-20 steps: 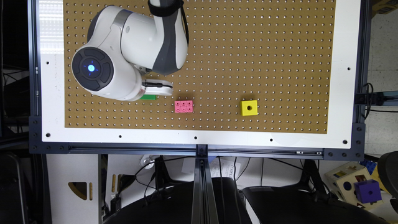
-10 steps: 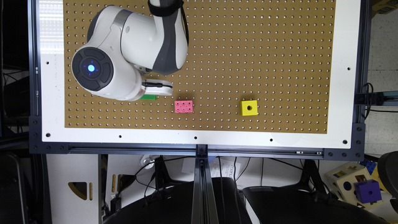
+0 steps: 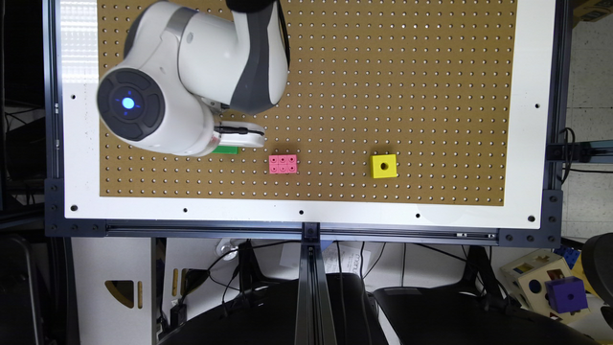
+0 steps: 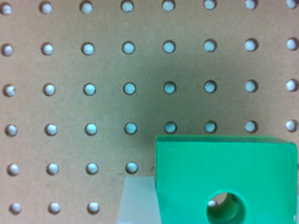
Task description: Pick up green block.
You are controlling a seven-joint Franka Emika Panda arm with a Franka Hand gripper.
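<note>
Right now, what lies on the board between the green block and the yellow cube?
In the exterior view, the pink studded brick lies between the green block and the yellow cube.

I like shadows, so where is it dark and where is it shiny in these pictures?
In the wrist view, a soft dark shadow lies on the brown board around the green block, and the picture looks a bit fuzzy. In the exterior view, a bright shiny glare sits on the board's white edge at the upper left.
</note>
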